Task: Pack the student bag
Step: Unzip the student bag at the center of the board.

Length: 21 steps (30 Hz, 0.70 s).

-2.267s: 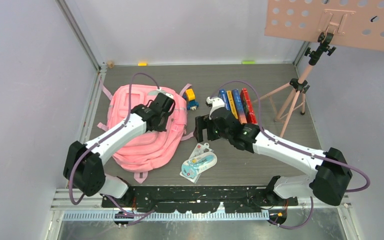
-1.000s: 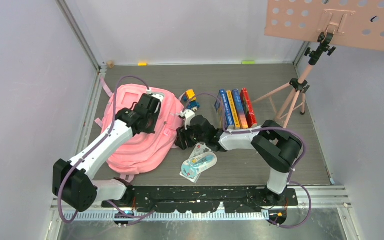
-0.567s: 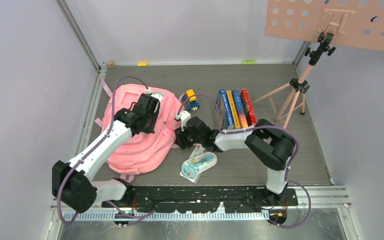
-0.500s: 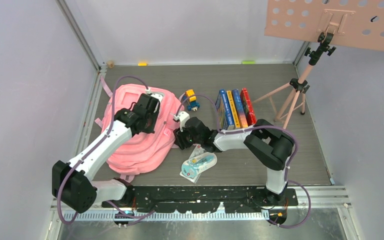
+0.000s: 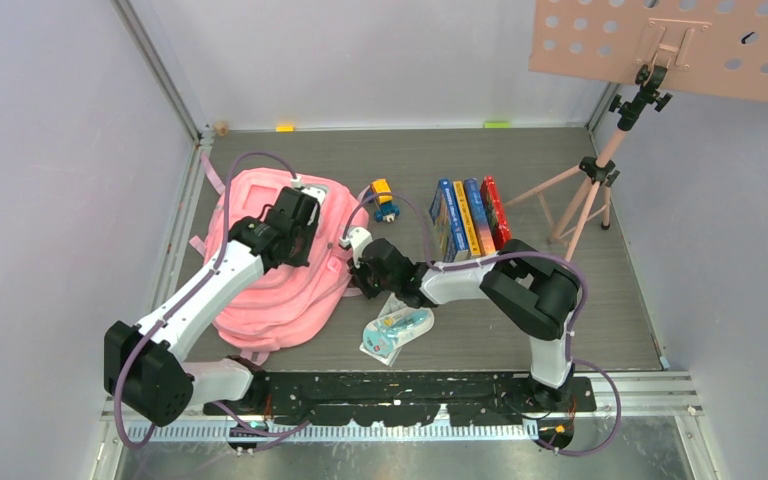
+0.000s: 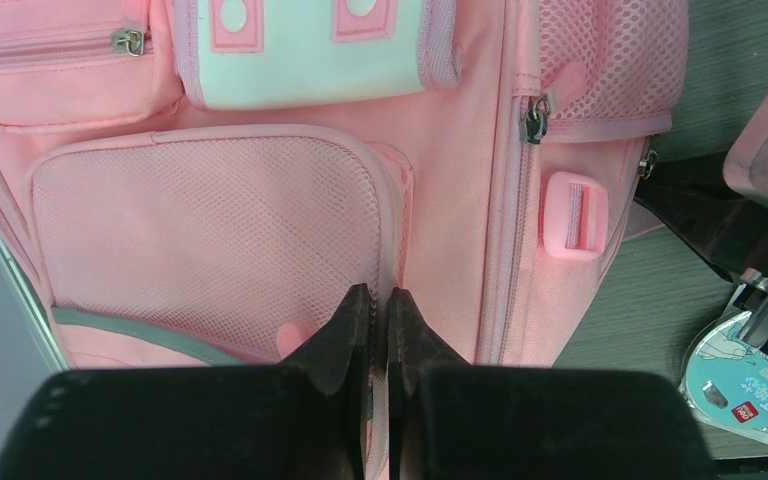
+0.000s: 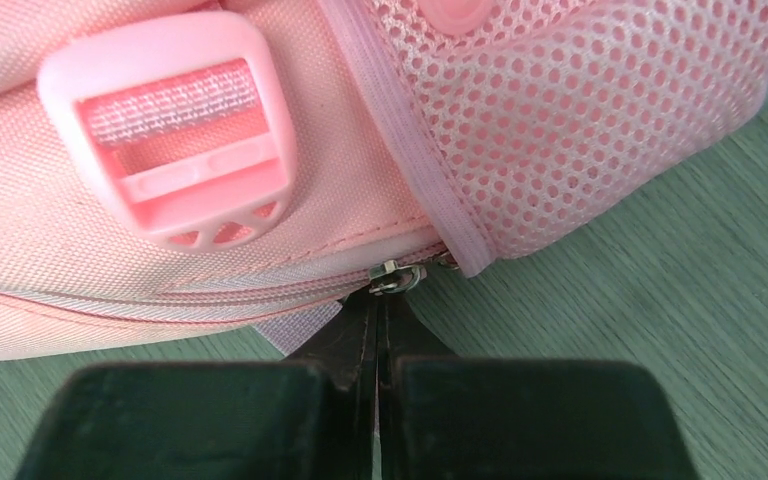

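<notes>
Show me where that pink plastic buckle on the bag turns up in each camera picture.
Top external: too small to make out; likely at the edge of the bag by the right gripper.
Left wrist: buckle right of centre, below the mesh pocket.
Right wrist: buckle upper left, above the zipper pull.
Shared landmark: the mesh pocket, upper right in both wrist views.

Bright, even, diffuse light casts faint soft shadows; all three views look sharp.
</notes>
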Each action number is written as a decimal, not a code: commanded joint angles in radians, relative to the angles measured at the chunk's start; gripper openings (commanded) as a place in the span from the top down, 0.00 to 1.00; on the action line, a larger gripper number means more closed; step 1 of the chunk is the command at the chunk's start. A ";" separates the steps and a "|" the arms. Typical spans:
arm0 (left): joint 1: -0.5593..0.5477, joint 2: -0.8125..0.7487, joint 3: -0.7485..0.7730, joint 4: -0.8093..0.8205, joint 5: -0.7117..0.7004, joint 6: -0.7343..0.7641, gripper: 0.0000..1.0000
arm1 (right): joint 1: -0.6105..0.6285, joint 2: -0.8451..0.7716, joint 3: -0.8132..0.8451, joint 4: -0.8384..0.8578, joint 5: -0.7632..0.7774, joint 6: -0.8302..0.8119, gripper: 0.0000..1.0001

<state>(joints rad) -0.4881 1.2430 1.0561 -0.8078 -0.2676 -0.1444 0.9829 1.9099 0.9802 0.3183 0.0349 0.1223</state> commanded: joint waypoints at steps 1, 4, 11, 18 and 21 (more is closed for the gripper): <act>0.011 -0.038 0.012 0.060 -0.041 0.017 1.00 | 0.017 -0.048 0.008 0.001 0.031 -0.003 0.99; 0.014 -0.035 0.014 0.057 -0.041 0.014 1.00 | 0.024 -0.078 -0.020 -0.024 0.020 0.025 0.99; 0.024 -0.024 0.016 0.058 -0.037 0.006 1.00 | 0.058 -0.139 -0.041 -0.109 -0.017 0.058 0.99; 0.032 -0.021 0.017 0.058 -0.027 0.005 1.00 | 0.086 -0.167 -0.057 -0.140 -0.049 0.093 0.99; 0.034 -0.023 0.015 0.058 -0.021 0.005 1.00 | 0.076 -0.178 -0.078 -0.118 0.041 0.106 0.99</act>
<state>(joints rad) -0.4683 1.2434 1.0557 -0.8043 -0.2565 -0.1482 1.0622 1.7897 0.9222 0.1822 0.0025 0.1978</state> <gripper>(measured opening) 0.048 0.025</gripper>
